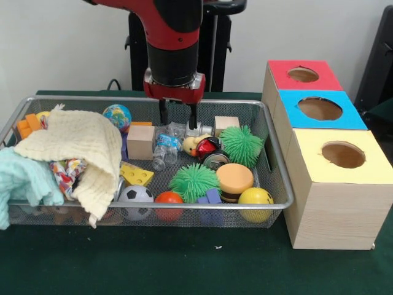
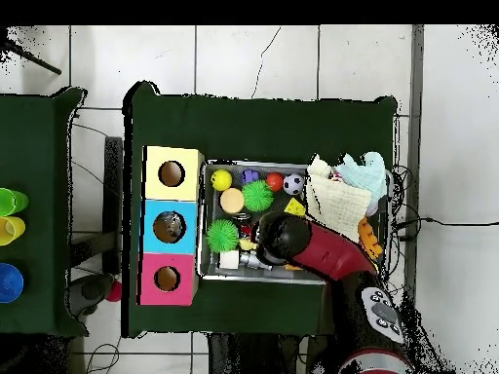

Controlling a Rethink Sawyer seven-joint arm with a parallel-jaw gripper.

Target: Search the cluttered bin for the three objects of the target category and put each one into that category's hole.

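Tool hangs open-fingered over the far middle of the large silver wire-mesh basket, just above a small smooth silvery metal cylinder, likely light, rigid, slippery: pinch it gently across its middle.

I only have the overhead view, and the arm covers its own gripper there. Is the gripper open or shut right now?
Observer: Open. In the front view the gripper has nothing between its fingers.
Operator: Is it down in the clutter?
Observer: No, its tips hang just above the bin's contents, near a clear plastic bottle.
Operator: Any metal close by?
Observer: A little tin can lies beside a green spiky ball, on the side away from the boxes.
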